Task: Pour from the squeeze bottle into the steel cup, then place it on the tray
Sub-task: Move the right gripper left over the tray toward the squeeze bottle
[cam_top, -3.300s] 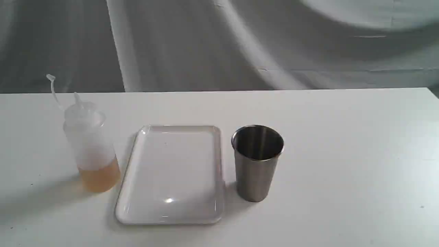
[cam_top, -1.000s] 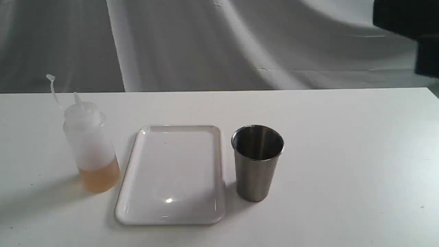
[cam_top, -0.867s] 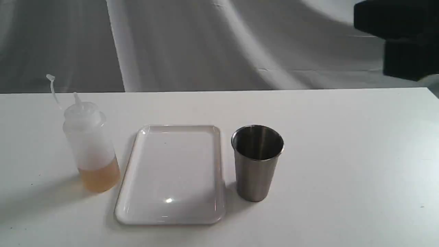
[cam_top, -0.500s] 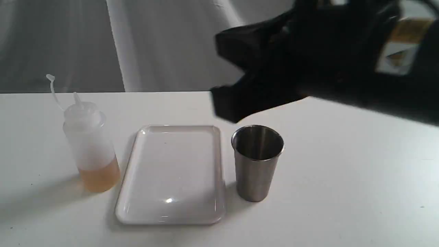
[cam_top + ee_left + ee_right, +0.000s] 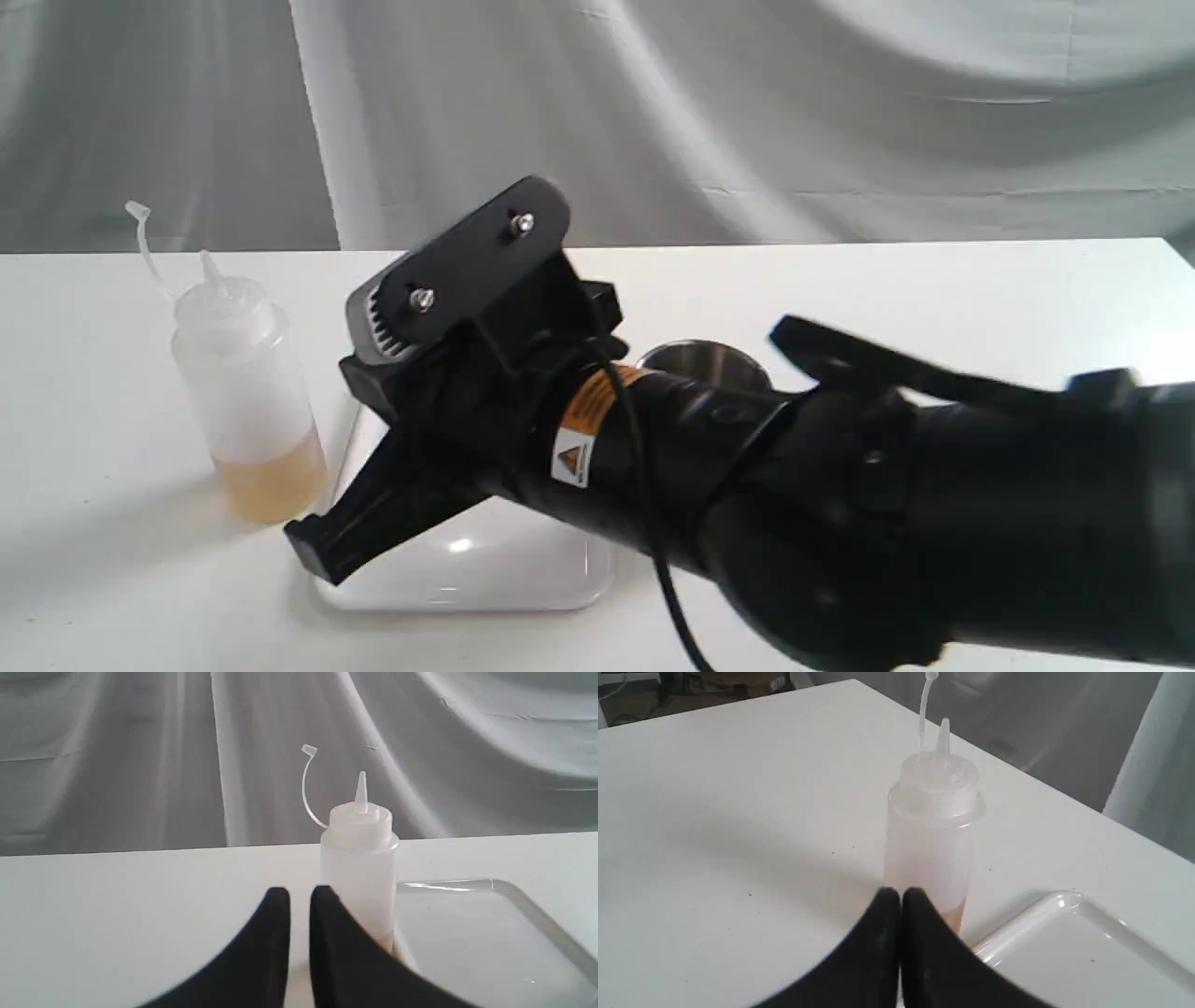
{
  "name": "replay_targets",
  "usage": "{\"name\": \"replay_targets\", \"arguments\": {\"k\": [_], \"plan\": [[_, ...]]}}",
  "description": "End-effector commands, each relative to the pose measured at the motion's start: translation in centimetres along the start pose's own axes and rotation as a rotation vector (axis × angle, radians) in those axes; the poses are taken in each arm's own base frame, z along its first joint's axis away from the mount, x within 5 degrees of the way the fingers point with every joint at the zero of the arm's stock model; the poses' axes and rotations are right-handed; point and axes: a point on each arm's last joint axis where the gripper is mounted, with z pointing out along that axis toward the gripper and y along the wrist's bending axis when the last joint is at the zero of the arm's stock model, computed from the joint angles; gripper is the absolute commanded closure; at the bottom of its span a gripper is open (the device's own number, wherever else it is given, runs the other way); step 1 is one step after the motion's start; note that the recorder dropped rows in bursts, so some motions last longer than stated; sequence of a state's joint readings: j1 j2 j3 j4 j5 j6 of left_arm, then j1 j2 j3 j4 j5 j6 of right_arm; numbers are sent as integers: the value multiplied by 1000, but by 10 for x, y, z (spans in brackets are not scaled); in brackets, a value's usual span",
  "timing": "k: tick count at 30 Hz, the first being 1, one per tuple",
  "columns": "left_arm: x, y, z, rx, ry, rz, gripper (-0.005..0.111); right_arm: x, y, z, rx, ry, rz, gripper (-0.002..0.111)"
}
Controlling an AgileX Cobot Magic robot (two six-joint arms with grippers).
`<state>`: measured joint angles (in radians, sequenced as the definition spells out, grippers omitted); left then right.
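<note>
The squeeze bottle (image 5: 245, 392) stands upright at the table's left, amber liquid at its bottom, cap strap sticking up. My right arm reaches across from the right, high over the tray (image 5: 485, 579). Its gripper (image 5: 313, 551) is shut and empty, tips short of the bottle and well above its base. The right wrist view shows the bottle (image 5: 931, 830) right behind the closed tips (image 5: 900, 896). Only part of the steel cup's rim (image 5: 705, 357) shows behind the arm. In the left wrist view my left gripper (image 5: 300, 893) is shut with a thin slit, the bottle (image 5: 359, 872) beyond it.
The white table (image 5: 934, 280) extends to the right and back, with a grey cloth backdrop (image 5: 747, 112) behind it. The tray's corner (image 5: 1069, 952) lies beside the bottle, and its rim (image 5: 490, 933) also shows in the left wrist view.
My right arm came in from the upper right, swept leftward over the cup and tray, and now hides most of both. Bottle, cup and tray have not moved.
</note>
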<state>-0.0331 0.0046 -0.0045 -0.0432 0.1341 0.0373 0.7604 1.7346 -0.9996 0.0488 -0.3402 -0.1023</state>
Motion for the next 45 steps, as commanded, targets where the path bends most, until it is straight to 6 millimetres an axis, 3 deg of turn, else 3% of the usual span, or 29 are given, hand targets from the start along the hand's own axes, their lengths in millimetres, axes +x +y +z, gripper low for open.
{"name": "replay_targets", "arguments": {"k": [1,8,18,24,28,35,38,41,45], "plan": [[1,0,0,6,-2,-6,98,5,3,21,5,-14,24,108],[1,0,0,6,-2,-4,98,22,5,62,8,7,33,108],[1,0,0,6,-2,-4,98,55,6,101,24,-5,40,108],[1,0,0,6,-2,-6,98,64,7,129,29,-5,54,108],[1,0,0,6,-2,-6,98,74,7,140,41,34,89,108],[1,0,0,6,-2,-6,98,78,6,142,47,45,103,108],[1,0,0,6,-2,-6,98,79,6,142,47,49,103,100],[1,0,0,6,-2,-6,98,80,7,142,45,59,104,84],[1,0,0,6,-2,-8,98,80,7,142,45,63,104,49]]}}
